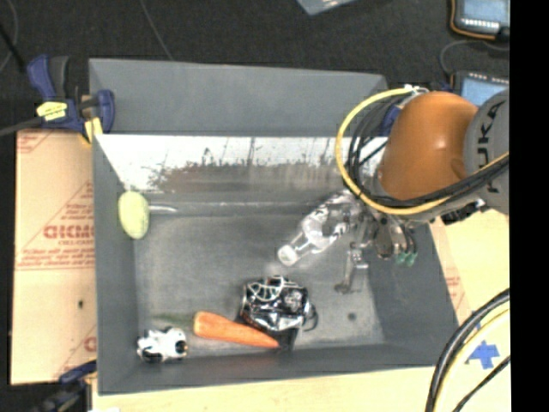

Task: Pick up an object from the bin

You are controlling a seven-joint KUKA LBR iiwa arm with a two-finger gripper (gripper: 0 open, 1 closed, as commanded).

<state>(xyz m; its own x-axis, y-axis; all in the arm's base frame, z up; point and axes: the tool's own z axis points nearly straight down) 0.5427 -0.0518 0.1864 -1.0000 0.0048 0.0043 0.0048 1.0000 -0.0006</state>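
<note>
My gripper [352, 271] hangs low over the right half of the bin floor, under the orange wrist cover. A clear plastic bottle [310, 235] lies on its side just left of it, cap end pointing toward the lower left, and its far end reaches up to the gripper's body. Whether the bottle is touched I cannot tell. A crumpled black and white packet [274, 303] lies in front of the gripper to the left, with an orange carrot [233, 330] against its lower edge.
A small black and white toy animal [161, 344] sits in the front left corner. A pale green oval thing [133, 214] rests against the left wall. The arm and its cables cover the bin's right rear corner.
</note>
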